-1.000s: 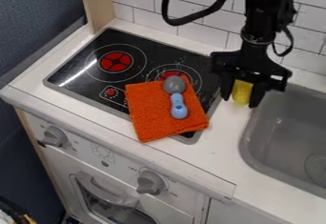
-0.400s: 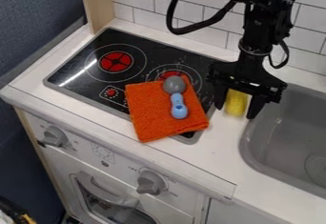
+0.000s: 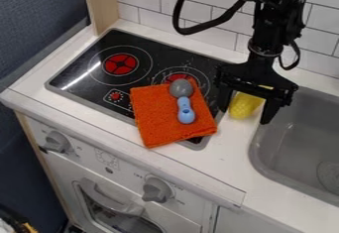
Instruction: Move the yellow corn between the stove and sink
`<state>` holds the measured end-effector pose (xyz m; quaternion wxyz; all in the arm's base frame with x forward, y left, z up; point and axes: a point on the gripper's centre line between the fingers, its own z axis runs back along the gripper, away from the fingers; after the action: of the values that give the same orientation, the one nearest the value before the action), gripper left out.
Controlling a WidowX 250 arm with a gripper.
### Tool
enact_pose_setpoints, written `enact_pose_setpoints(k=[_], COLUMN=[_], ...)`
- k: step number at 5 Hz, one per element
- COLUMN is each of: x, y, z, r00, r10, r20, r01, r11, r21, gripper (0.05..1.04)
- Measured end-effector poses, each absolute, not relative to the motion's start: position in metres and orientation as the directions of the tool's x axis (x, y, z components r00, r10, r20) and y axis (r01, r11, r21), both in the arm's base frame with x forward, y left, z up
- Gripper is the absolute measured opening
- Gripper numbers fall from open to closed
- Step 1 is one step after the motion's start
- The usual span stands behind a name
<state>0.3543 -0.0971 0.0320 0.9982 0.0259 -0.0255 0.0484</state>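
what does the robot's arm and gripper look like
The arm is black all over, with chunky, rounded joints and a slimmer section between them. A thick black cable loops out on the stove side, and a thinner one curves along the other side. The gripper is black too, with a wide, blocky crossbar and two dark fingers.

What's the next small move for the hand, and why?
I'd likely raise the hand straight up. The yellow corn appears down between the stove and sink, and a gap shows between it and the sink-side finger, so it looks released.
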Motion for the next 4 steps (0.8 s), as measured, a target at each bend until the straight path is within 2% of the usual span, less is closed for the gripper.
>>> enact_pose_setpoints(k=[2,4], x=[0.354,0.354], y=[-0.087,-0.087], z=[0.081,0.083], r00=[0.977,0.976], r10=[0.141,0.142], r20=[0.163,0.165], r01=[-0.147,-0.148], r11=[0.989,0.989], r21=[0.025,0.023], gripper=[1.001,1.001])
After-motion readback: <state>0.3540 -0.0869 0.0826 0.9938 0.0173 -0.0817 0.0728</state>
